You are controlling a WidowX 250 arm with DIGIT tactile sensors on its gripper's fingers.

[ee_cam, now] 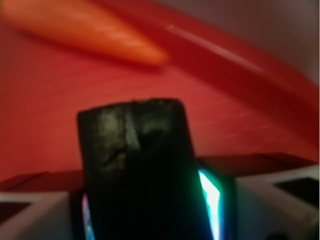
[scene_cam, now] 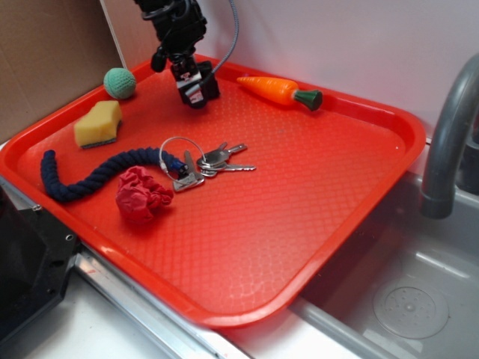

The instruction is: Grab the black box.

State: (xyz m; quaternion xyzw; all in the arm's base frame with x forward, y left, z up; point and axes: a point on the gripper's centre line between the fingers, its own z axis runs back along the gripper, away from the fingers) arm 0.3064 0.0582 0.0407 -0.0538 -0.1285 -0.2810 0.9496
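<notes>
Pincer point(scene_cam: 196, 88): at the far side of the tray, near its back rim; closed on the black box point(scene_cam: 199, 90), fingers pressing it from both sides in the wrist view.
Black box: held between the fingers, tilted; whether its lower edge touches the tray or hangs just above, cannot tell.
Why held so: grip sits across the box's flat sides, likely for firm purchase on a small plain cube.
Neighbours: carrot point(scene_cam: 278, 90) lies near on the tray, apart from the box; green ball point(scene_cam: 120, 82) and sponge point(scene_cam: 98, 124) are off toward the other back corner.
Foreground: blue rope point(scene_cam: 90, 176), keys point(scene_cam: 202, 166) and red cloth point(scene_cam: 142, 196) clustered mid-tray.
Surface: red tray point(scene_cam: 299, 224), textured, raised rim.
Room: sink point(scene_cam: 404, 292) with grey faucet point(scene_cam: 447, 127) beside; pale wall behind.
</notes>
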